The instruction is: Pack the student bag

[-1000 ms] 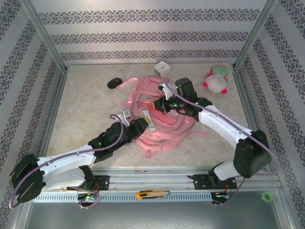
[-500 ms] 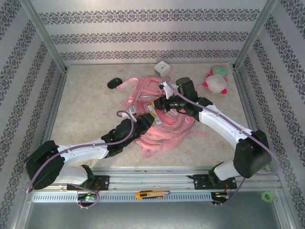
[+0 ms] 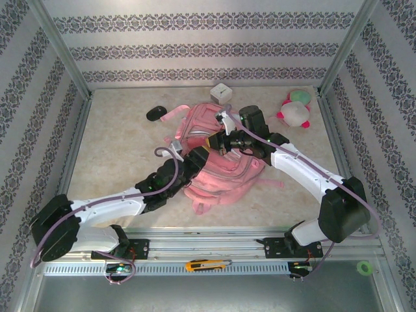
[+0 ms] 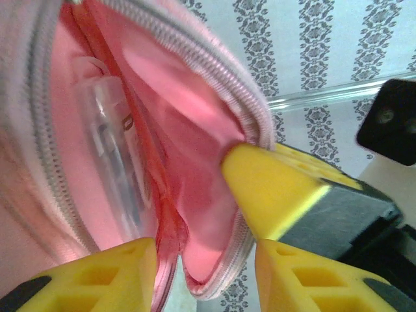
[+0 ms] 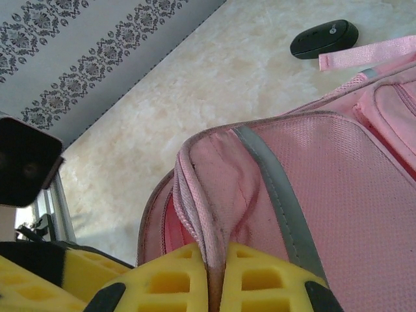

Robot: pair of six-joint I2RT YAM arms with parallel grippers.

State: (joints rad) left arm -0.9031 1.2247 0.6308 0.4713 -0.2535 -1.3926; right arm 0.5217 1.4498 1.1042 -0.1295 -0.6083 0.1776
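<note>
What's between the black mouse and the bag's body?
A pink strap of the student bag, ending beside the black mouse; top and right wrist views.

Large pink student bag point(image 3: 224, 170) is laid flat near the middle of the table point(image 3: 117, 153), front pockets facing up, one strap trailed toward the far left. Pale grey trim and zips are noted. One compartment is unzipped and gaping, with pink lining exposed. A clear packet point(image 4: 110, 149) is seen inside against the lining. The opening's rim fabric is pinched into a raised fold.
</note>
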